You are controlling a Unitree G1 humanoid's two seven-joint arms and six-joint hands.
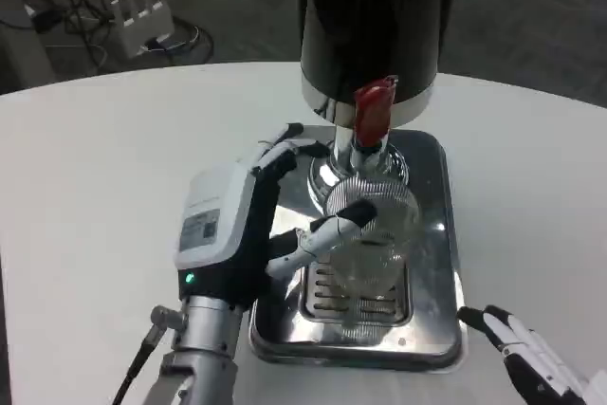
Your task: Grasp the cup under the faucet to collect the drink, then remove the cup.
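Observation:
A clear ribbed plastic cup (375, 230) stands upright on the grated drip tray (432, 263), directly under the red faucet lever (373, 108) of the black drink dispenser (370, 16). My left hand (251, 220) is just left of the cup with its fingers spread. Its thumb (332, 222) reaches across to the cup's near left side and touches it. The upper fingers (285, 144) curve behind, a little apart from the cup. My right hand (522, 353) lies low at the bottom right with its fingers stretched out and nothing in them.
The steel tray sits on a white round table (114, 158). The dispenser's chrome base (327, 173) rises behind the cup. A white router with cables (142, 11) lies on the floor beyond the table's far left edge.

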